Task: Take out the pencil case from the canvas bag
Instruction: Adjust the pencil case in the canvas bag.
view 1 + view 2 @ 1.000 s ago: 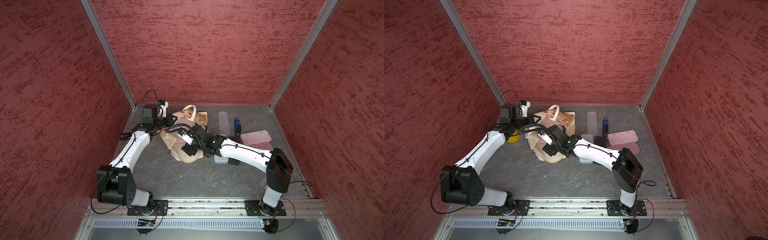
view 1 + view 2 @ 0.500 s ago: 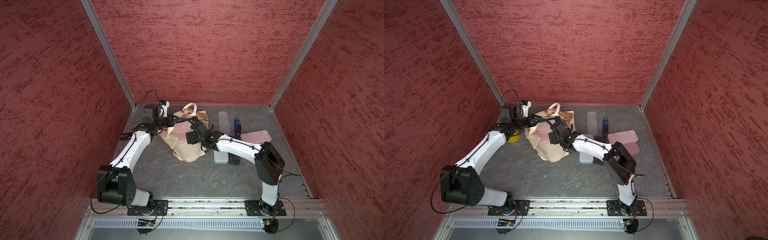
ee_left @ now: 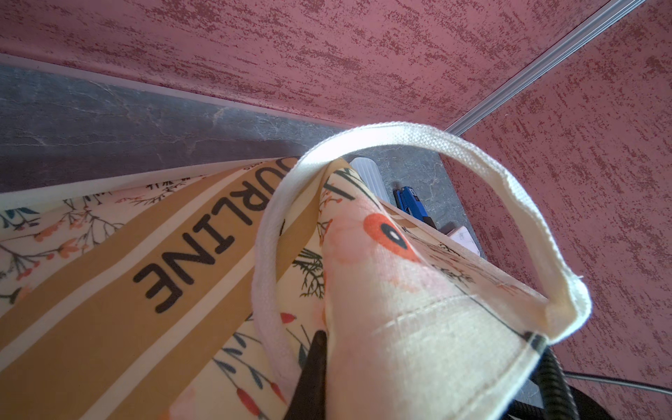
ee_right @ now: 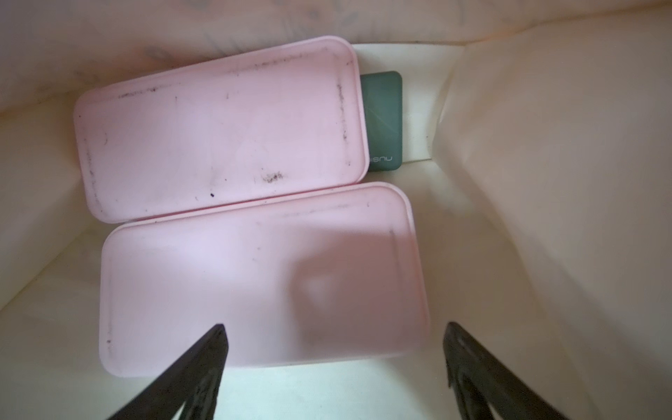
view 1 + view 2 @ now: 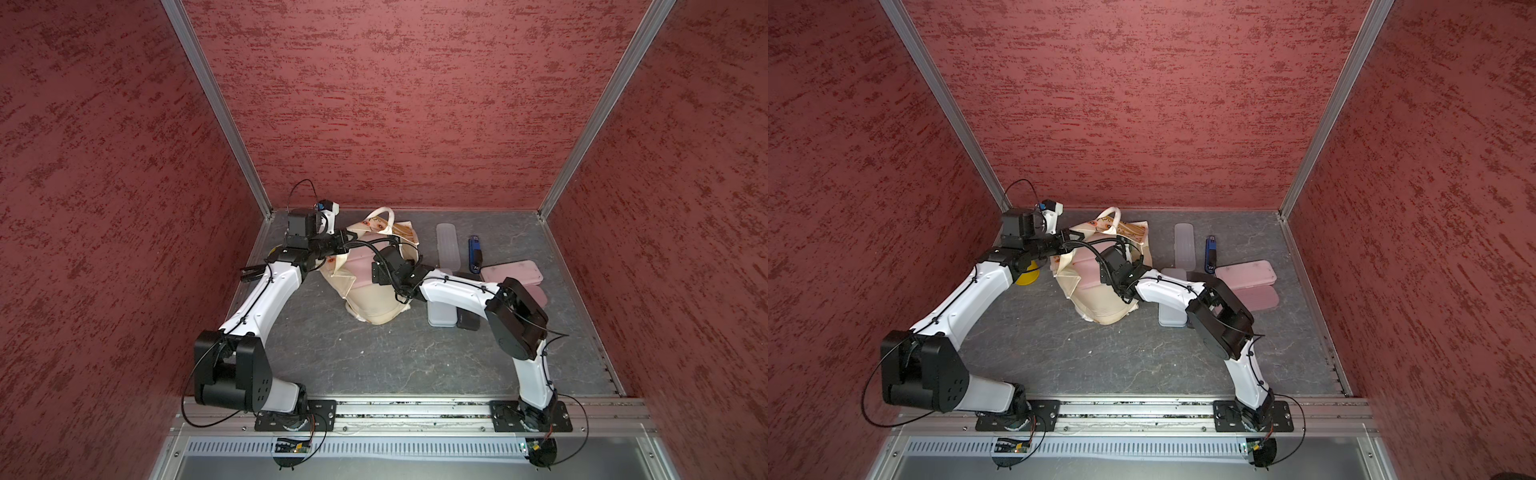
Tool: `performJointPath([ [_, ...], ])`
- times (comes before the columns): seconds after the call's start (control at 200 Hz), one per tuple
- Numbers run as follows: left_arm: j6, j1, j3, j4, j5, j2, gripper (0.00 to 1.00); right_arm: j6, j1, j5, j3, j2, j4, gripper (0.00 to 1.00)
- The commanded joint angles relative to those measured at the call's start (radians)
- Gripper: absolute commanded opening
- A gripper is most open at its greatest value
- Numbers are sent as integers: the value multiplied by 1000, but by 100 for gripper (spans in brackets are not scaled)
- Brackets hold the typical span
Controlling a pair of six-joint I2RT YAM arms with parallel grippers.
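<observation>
Over the last second the right arm has swung its elbow in toward the middle of the frame. It has carried the right gripper (image 4: 334,327) from the bag's outer front into its mouth, and the jaws have widened on the way. They now stand spread wide and hold nothing. The dark fingertips (image 4: 214,338) hover just over the nearer pink pencil case (image 4: 262,276).

That case lies on the bag's cream floor and touches a second pink case (image 4: 218,127) along one long edge. A dark green case (image 4: 385,120) pokes out from under the second one.

The canvas bag (image 5: 374,303) sits a little left of centre in both top views, close to the back wall, and pink shows through its opening (image 5: 1088,266).

The left gripper (image 3: 322,338) comes in from the upper left of the scene. Its jaws are pressed together on a fold of the bag's printed rim, just beside the white handle (image 3: 472,163).

Right of the bag on the grey table (image 5: 374,361) lie a frosted case (image 5: 448,245), a blue item (image 5: 475,253) and another pink case (image 5: 511,272). A yellow object (image 5: 1027,276) peeks out from under the left arm.
</observation>
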Motion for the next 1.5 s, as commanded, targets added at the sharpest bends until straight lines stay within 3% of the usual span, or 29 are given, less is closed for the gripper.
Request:
performJointPath([
  [0.0,-17,-1,17,-7,37,-10,0,67,-33,57,12,19,60,94],
  [0.636,-17,-2,17,-7,36,-5,0,185,-101,-102,-53,71,172,99],
  [0.912,-18,-2,17,-7,36,-3,0,165,-102,-226,-79,64,248,92],
  [1.353,-17,-2,19,-10,33,3,0,206,-89,-424,-295,-109,495,84],
  [1.493,-18,-3,19,-9,33,6,0,118,-48,-467,-342,-166,537,84],
])
